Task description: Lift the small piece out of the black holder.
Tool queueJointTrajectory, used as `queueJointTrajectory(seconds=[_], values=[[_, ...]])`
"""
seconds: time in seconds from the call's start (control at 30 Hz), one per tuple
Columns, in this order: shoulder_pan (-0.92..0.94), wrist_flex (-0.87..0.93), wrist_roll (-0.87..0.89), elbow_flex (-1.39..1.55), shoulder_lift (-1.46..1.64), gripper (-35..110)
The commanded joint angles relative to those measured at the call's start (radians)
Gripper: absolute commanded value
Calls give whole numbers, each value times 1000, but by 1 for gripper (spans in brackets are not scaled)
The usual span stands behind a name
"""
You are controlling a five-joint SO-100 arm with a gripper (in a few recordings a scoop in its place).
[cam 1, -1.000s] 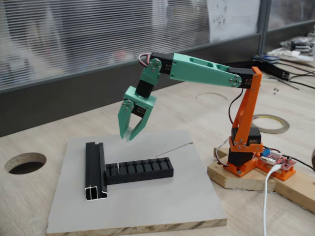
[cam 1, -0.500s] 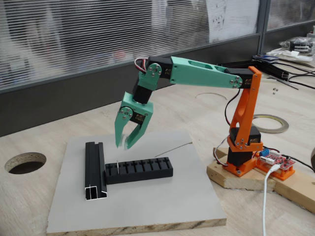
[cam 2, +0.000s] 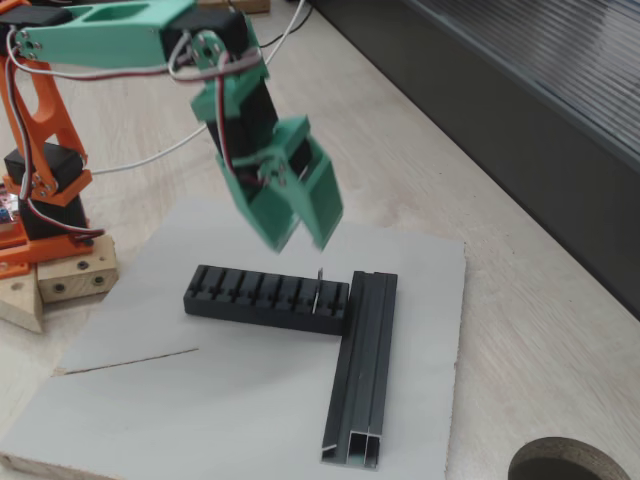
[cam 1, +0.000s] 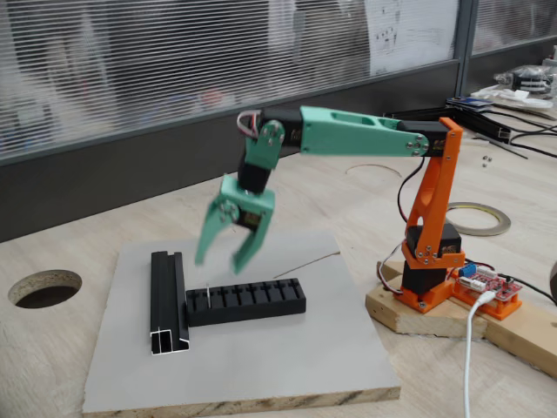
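arm — mint-green links, pincer (cam 1: 220, 254) | black servos | orange base — red-white wires

A pale wooden table (cam 1: 70, 244) with a round hole (cam 1: 43, 288) at nine o'clock sits below a dark wall band (cam 1: 130, 174) and ribbed translucent window panels (cam 1: 174, 61).

green gripper (cam 1: 219, 259) above black holder (cam 1: 246, 301), jaws apart, small piece (cam 1: 208, 295) upright in slot
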Motion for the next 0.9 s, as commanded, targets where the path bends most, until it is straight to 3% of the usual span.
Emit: queueJointTrajectory(seconds=[0.0,0.4,0.87], values=[[-14,-3,5,54,21,38],[-18,-126,2,11,-84,38],[-32,-129,2,3,-38,37]])
